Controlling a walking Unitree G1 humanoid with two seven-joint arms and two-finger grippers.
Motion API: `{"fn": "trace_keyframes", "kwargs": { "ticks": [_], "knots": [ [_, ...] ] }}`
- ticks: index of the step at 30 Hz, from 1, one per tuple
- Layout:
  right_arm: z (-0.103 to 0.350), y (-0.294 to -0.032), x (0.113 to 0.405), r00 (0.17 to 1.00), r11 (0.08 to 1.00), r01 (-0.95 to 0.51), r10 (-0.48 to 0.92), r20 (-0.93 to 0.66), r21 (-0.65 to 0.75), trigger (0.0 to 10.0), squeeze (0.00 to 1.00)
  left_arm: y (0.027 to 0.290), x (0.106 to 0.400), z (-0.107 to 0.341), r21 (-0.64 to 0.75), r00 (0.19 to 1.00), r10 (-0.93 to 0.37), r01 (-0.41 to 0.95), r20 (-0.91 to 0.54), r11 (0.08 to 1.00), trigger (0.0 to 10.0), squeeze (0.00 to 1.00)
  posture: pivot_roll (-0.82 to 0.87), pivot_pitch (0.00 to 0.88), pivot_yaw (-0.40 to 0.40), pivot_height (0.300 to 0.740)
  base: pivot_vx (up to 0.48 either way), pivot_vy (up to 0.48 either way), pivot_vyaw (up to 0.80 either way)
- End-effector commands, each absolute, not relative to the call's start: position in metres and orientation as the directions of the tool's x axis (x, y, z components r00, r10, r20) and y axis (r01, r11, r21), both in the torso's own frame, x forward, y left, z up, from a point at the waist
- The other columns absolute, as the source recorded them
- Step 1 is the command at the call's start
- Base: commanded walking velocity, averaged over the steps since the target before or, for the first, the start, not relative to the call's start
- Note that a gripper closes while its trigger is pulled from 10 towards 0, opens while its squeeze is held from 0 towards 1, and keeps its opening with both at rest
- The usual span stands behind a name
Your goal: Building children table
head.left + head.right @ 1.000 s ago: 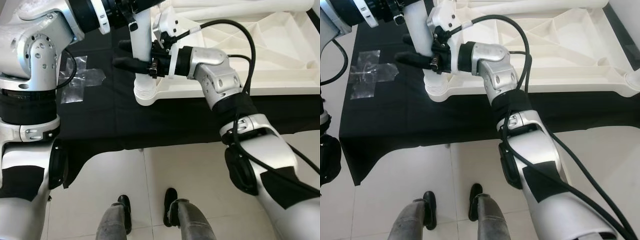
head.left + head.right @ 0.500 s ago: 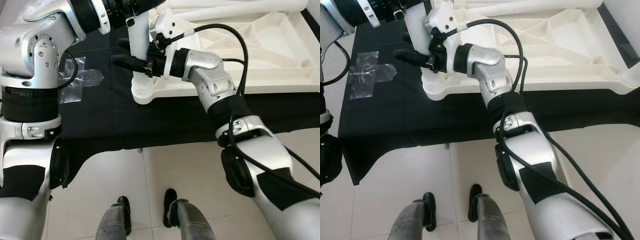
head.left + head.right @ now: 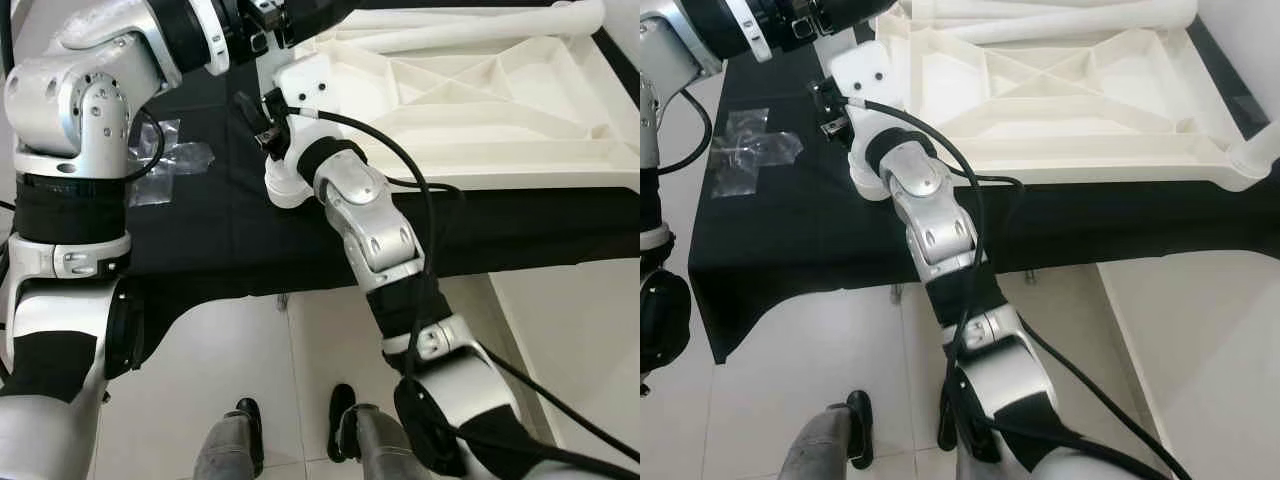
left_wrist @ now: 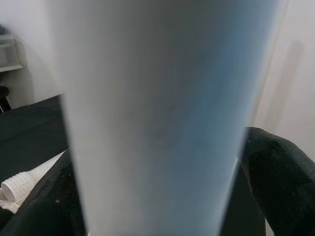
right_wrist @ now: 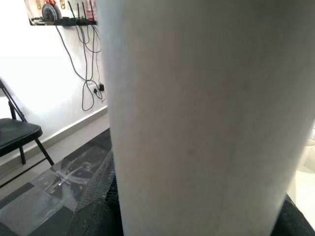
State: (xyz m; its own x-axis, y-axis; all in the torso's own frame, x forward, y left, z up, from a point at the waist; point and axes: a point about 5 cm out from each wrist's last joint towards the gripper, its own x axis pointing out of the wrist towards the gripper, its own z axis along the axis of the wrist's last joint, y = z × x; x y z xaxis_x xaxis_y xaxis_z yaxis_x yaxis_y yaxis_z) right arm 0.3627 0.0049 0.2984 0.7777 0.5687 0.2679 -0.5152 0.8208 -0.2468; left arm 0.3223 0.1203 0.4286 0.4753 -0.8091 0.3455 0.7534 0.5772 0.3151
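A white table leg [image 3: 281, 186] stands upright with its ribbed end on the near left corner of the upturned white table top [image 3: 500, 176]. My right gripper [image 3: 262, 122] holds the leg low down, its wrist mount covering most of the shaft. My left gripper [image 3: 854, 10] holds the same leg higher up, at the picture's top edge. In the left wrist view the leg [image 4: 157, 113] stands close between two black fingers [image 4: 281, 172]. The right wrist view has the leg [image 5: 206, 108] against a black finger [image 5: 98, 199].
The table top lies on a black cloth [image 3: 200, 235] over the pale tiled floor. Another white leg [image 3: 480, 30] lies across the top's far side. Crossed strips of clear tape are stuck on the cloth at left. My feet [image 3: 250, 425] stand near the cloth's edge.
My right elbow has swung in to the left, so the forearm now rises from below toward the leg. Both grippers stay on the leg. The camera has shifted slightly.
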Motion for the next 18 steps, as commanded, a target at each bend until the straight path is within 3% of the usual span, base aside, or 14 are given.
{"fn": "trace_keyframes", "kwargs": {
  "ticks": [1, 5, 6, 8, 9, 16, 17, 18],
  "knots": [
    [0.256, 0.014, 0.365, 0.798, 0.794, -0.568, 0.595, 0.091, -0.217, 0.0, 0.00, 0.115, 0.320, 0.432, 0.341, 0.454, -0.822, 0.756, 0.344, 0.559, 10.0, 0.00, 0.10, 0.320, -0.037, 0.740, 0.000, 0.000, 0.00],
    [0.257, 0.017, 0.354, 0.829, 0.824, -0.527, 0.552, 0.090, -0.208, 0.0, 0.00, 0.116, 0.320, 0.430, 0.339, 0.458, -0.821, 0.754, 0.342, 0.562, 10.0, 0.00, 0.10, 0.320, -0.036, 0.740, 0.000, 0.000, 0.00],
    [0.257, 0.017, 0.352, 0.835, 0.831, -0.518, 0.543, 0.090, -0.205, 0.0, 0.00, 0.116, 0.320, 0.429, 0.339, 0.460, -0.820, 0.754, 0.341, 0.563, 2.7, 0.00, 0.10, 0.321, -0.036, 0.740, 0.000, 0.000, 0.00],
    [0.257, 0.017, 0.352, 0.835, 0.831, -0.518, 0.543, 0.090, -0.205, 0.0, 0.00, 0.116, 0.320, 0.429, 0.339, 0.460, -0.820, 0.754, 0.341, 0.563, 2.7, 0.00, 0.10, 0.321, -0.036, 0.740, 0.000, 0.000, 0.00],
    [0.257, 0.017, 0.351, 0.838, 0.833, -0.514, 0.539, 0.090, -0.204, 0.0, 0.00, 0.117, 0.320, 0.429, 0.339, 0.460, -0.820, 0.754, 0.339, 0.563, 0.0, 0.00, 0.10, 0.321, -0.036, 0.740, 0.000, 0.000, 0.00],
    [0.255, 0.018, 0.351, 0.836, 0.832, -0.516, 0.541, 0.092, -0.205, 0.0, 0.00, 0.117, 0.321, 0.429, 0.345, 0.456, -0.823, 0.754, 0.338, 0.559, 0.0, 0.00, 0.09, 0.320, -0.030, 0.740, 0.000, 0.000, 0.00],
    [0.255, 0.018, 0.352, 0.837, 0.832, -0.513, 0.539, 0.092, -0.210, 4.6, 0.00, 0.117, 0.321, 0.429, 0.346, 0.455, -0.825, 0.755, 0.336, 0.557, 0.0, 0.00, 0.09, 0.320, -0.028, 0.740, 0.000, 0.000, 0.00],
    [0.255, 0.018, 0.352, 0.837, 0.832, -0.513, 0.539, 0.092, -0.210, 4.6, 0.00, 0.117, 0.321, 0.429, 0.346, 0.455, -0.825, 0.755, 0.336, 0.557, 0.0, 0.00, 0.09, 0.320, -0.028, 0.740, 0.000, 0.000, 0.00]
  ]
}}
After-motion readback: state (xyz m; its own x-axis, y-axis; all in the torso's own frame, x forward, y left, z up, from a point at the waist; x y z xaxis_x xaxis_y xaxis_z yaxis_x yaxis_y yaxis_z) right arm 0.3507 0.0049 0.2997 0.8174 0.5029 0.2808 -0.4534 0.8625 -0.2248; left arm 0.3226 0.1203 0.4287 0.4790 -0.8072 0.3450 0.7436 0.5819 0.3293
